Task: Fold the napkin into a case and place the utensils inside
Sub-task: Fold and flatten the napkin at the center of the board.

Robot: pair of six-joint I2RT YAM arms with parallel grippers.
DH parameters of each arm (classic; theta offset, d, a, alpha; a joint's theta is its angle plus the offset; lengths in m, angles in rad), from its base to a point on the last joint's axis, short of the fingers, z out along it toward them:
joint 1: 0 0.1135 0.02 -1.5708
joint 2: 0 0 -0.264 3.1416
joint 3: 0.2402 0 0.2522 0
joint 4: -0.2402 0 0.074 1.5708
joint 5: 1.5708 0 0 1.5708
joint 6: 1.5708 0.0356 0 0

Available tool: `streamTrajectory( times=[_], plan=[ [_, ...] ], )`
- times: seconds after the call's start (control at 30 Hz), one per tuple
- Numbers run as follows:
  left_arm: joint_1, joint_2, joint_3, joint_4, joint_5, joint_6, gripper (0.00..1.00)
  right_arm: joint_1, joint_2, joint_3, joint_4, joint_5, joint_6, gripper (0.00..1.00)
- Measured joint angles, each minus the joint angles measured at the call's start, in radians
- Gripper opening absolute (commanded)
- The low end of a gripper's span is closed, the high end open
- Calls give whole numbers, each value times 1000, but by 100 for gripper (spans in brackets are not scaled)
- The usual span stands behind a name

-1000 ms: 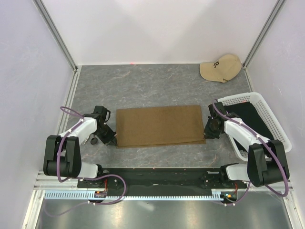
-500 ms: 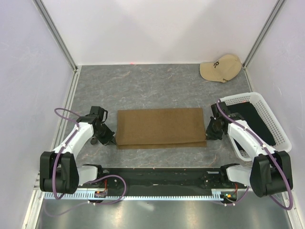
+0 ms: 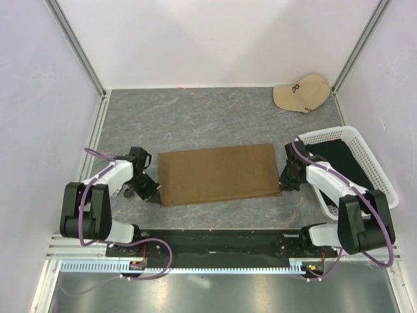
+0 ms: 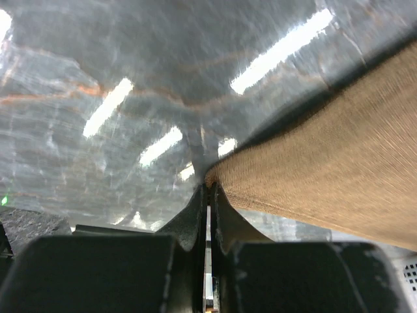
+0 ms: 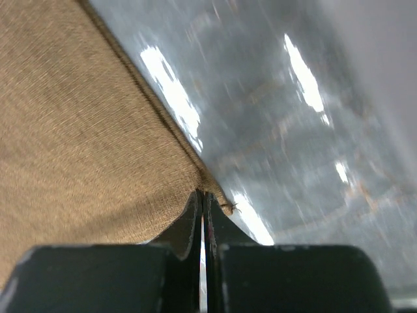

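While the left gripper (image 3: 151, 193) and right gripper (image 3: 285, 184) each stood clamped shut on a near corner of the napkin (image 3: 218, 173), which lay flat mid-table, folding appeared in hand. The next move called for lifting both corners evenly. The white basket (image 3: 326, 134) held black fabric (image 3: 353, 163); utensils were partly visible.

White-shelled arms (image 3: 114, 175) with black joints, looping purple cables (image 3: 170, 255), seemingly matte-black left pincer (image 4: 208, 190) and right pincer (image 5: 202, 195).

Right gripper (image 5: 202, 203) pinched on napkin (image 5: 78, 143) corner; grey marbled table (image 5: 293, 143) beyond
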Motion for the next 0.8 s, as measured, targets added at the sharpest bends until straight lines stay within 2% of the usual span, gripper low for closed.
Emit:
streamTrajectory(
  times=[0.2, 0.4, 0.8],
  plan=[
    [0, 98, 56, -5, 9, 0, 2, 2, 82, 26, 114, 39, 0, 0],
    [0, 151, 133, 21, -21, 0, 2, 3, 166, 104, 122, 53, -33, 0],
    [0, -4, 133, 21, -16, 0, 2, 5, 180, 136, 66, 53, -86, 0]
  ],
)
